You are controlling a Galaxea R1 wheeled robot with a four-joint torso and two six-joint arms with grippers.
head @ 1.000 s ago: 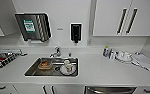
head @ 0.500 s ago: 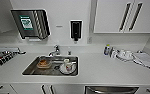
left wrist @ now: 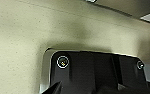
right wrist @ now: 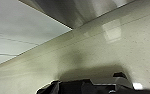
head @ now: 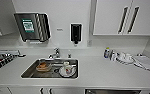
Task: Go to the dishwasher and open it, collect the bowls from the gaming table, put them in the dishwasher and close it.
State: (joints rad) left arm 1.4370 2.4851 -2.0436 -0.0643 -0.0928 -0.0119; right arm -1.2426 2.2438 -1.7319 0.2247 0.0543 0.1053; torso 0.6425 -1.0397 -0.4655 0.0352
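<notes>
The robot is facing the sink (head: 28, 75), the dishwasher (head: 111, 91) lying just below the table (head: 103, 75); each pincer's spread I cannot tell.

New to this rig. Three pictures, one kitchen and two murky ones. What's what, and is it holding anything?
It is a wheeled robot with two arms. The head view looks down from high on it at a white kitchen counter with a steel sink full of dirty dishes, a chrome tap, a small bottle and stacked crockery; a grey stainless-steel dishwasher front peeks below the counter edge. The other two come from cameras on the wrists, looking past dark robot parts at a speckled beige surface. Whether either claw holds anything cannot be told.
</notes>
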